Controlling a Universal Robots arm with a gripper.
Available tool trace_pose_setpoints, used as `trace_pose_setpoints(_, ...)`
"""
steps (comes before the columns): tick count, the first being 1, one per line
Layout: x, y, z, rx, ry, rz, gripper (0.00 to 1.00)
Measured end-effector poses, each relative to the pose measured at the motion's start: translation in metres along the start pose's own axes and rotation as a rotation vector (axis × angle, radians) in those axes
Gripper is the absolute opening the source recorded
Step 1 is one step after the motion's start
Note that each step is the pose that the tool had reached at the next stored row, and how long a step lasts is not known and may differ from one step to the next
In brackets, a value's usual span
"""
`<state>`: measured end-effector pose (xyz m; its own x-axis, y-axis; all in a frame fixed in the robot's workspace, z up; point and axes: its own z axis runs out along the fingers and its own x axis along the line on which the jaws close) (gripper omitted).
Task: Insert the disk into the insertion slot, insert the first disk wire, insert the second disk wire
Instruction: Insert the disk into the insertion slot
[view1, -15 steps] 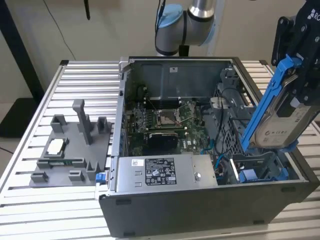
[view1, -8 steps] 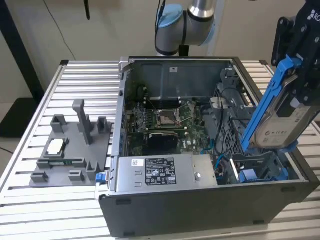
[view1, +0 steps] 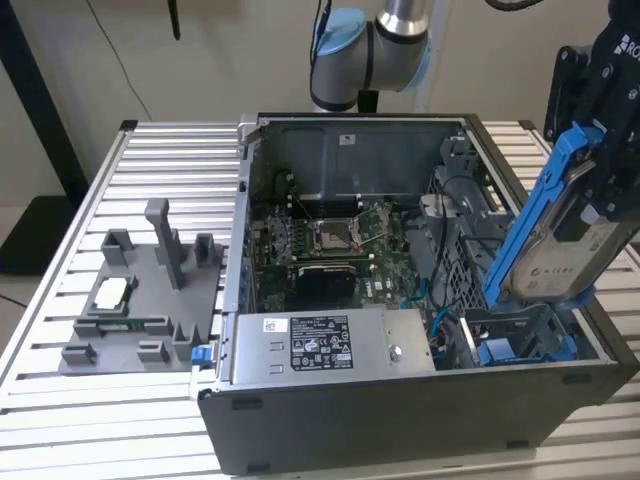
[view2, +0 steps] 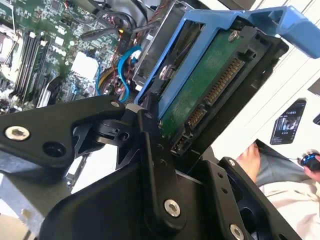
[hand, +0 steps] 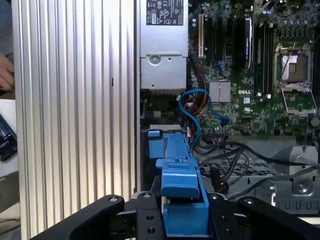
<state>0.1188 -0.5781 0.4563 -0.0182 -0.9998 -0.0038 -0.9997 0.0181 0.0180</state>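
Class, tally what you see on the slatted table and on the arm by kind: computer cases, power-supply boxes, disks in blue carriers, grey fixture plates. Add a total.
computer case: 1
power-supply box: 1, inside the case
disk: 1, in its blue carrier, held by the gripper
grey fixture plate: 1
Total: 4

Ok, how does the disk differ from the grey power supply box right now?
Pose: the disk is tilted steeply above the case at the exterior view's right, clamped in the end effector; the power supply box lies flat inside the case. Look: the disk sits in a bright blue frame; the power supply box is bare grey metal. Both carry a printed label on a pale face.
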Motion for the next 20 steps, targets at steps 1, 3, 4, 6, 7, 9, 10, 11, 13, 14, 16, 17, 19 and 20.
trace_pose_setpoints(1,0.0000,-0.0004,0.0014,0.0000,-0.0014,0.000,0.33)
trace_pose_setpoints(3,0.0000,-0.0006,0.0045,0.0000,-0.0038,0.000,0.33)
trace_pose_setpoints(4,0.0000,-0.0007,0.0062,0.0000,-0.0039,0.000,0.33)
trace_pose_setpoints(6,0.0004,-0.0009,0.0098,-0.0001,-0.0043,0.000,0.33)
trace_pose_setpoints(7,0.0006,-0.0009,0.0113,-0.0001,-0.0043,0.000,0.33)
trace_pose_setpoints(9,0.0012,-0.0010,0.0144,-0.0001,-0.0043,0.000,0.33)
trace_pose_setpoints(10,0.0014,-0.0010,0.0160,-0.0001,-0.0043,0.000,0.33)
trace_pose_setpoints(11,0.0015,-0.0010,0.0177,-0.0001,-0.0042,-0.001,0.33)
trace_pose_setpoints(13,0.0018,-0.0011,0.0209,-0.0001,-0.0046,-0.003,0.33)
trace_pose_setpoints(14,0.0018,-0.0011,0.0224,-0.0001,-0.0045,-0.004,0.33)
trace_pose_setpoints(16,0.0019,-0.0012,0.0257,-0.0001,-0.0049,-0.005,0.33)
trace_pose_setpoints(17,0.0019,-0.0012,0.0273,-0.0001,-0.0050,-0.005,0.33)
trace_pose_setpoints(19,0.0019,-0.0013,0.0306,-0.0001,-0.0050,-0.006,0.33)
trace_pose_setpoints(20,0.0019,-0.0013,0.0323,-0.0001,-0.0051,-0.007,0.33)
